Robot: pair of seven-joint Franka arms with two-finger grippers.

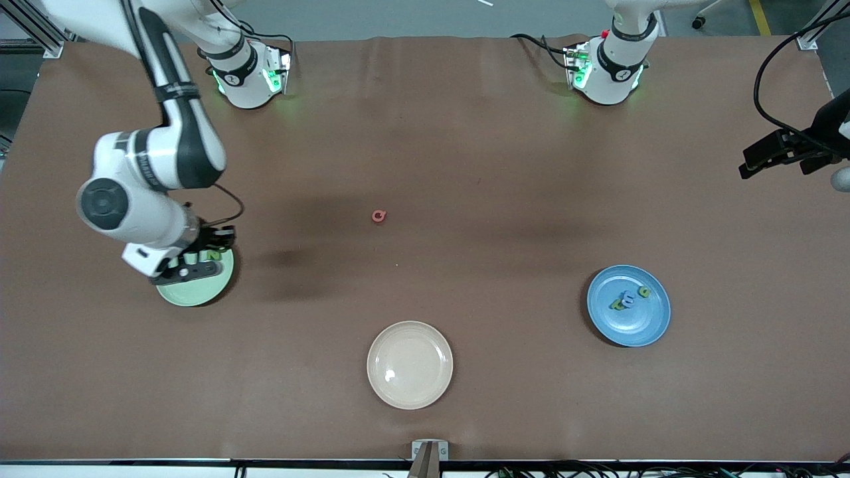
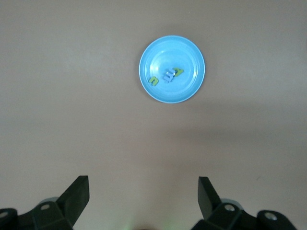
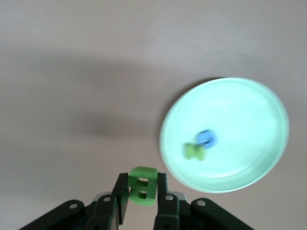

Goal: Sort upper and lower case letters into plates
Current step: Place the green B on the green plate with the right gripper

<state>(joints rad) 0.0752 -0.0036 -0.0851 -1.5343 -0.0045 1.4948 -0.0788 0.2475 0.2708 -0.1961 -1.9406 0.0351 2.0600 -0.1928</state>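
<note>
Covering nearly the whole front view, a brown matte table is seen from above, with a strip of grey floor along the upper edge of the frame and black cables along the lower edge. Two white arm bases with green lights are mounted at the upper edge.

Three round shallow plates are laid on the brown surface. A cream-beige plate sits at lower centre, bare. A medium blue plate sits at lower right of the frame, toward the left arm's end of the table; three tiny letters, two green and one pale blue, lie in its middle, one green letter a little apart from the other two. A pale mint green plate sits at centre left of the frame, toward the right arm's end, partly covered by the right arm; in the right wrist view a small blue letter and a green letter are seen lying side by side in it.

A single red letter lies alone on the bare table at the middle of the frame, well apart from every plate.

The right gripper is held over the mint plate, its fingers pinching a green capital B. The left gripper waits at the upper right edge of the frame, its fingers spread wide with nothing between them.
</note>
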